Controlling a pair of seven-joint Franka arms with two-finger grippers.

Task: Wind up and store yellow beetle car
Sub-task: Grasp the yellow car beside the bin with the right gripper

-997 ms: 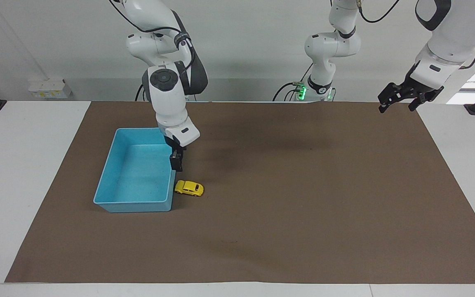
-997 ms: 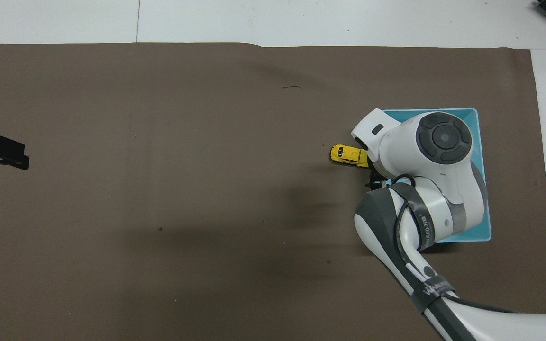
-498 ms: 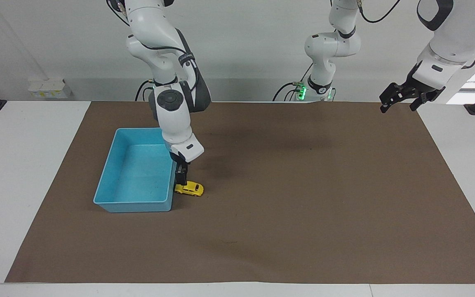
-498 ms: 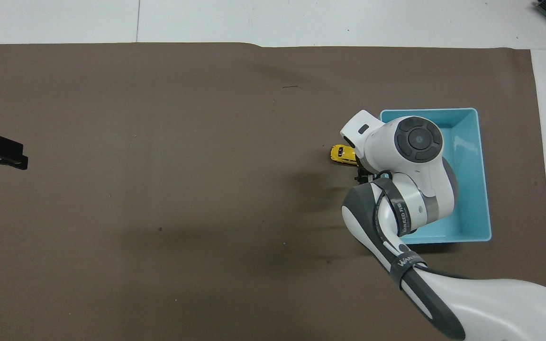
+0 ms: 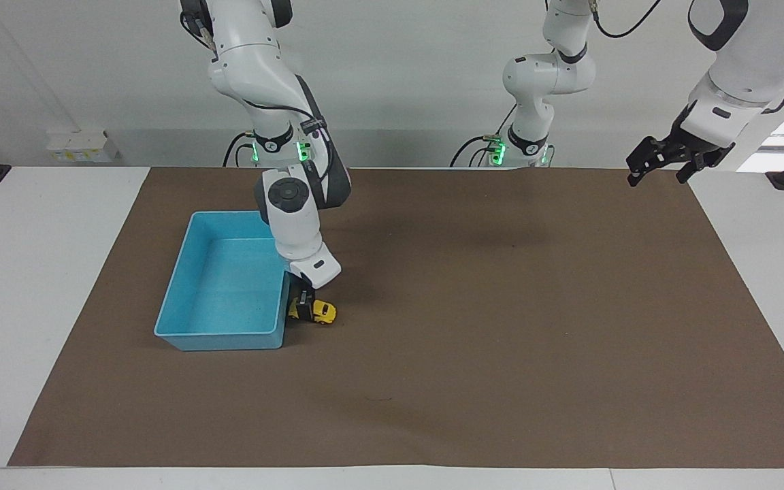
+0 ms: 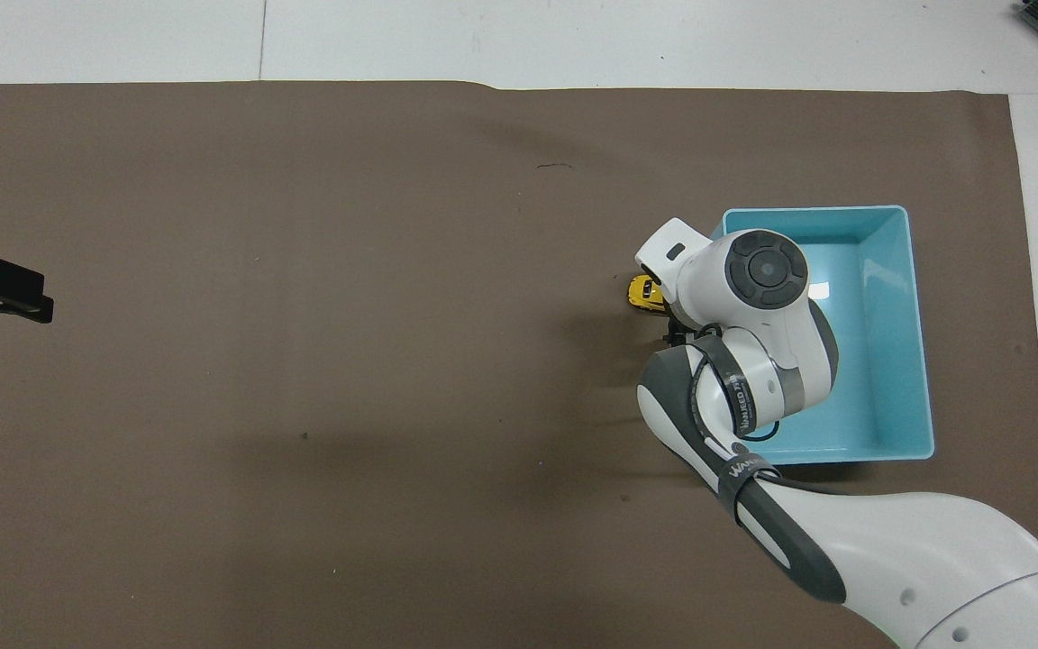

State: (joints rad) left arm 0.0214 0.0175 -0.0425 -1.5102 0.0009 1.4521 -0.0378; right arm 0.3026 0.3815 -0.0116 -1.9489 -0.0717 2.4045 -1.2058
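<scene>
Brown mat [image 5: 501, 327] covers the table; the yellow car [image 5: 320, 312] sits on it just beside the blue bin [image 5: 222, 337]. Right gripper [image 5: 305, 306] is down at the car, grip unclear. Left gripper [image 5: 661, 163] waits, jaws spread

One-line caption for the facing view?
Right gripper down at the yellow beetle car beside the blue bin; left gripper waits.

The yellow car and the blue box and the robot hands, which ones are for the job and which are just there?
For the job:
- yellow beetle car, on the mat beside the bin
- light-blue bin, the likely place to store it
- right gripper, down at the car

Just there:
- left gripper, waiting over the mat's corner
- brown mat
</scene>
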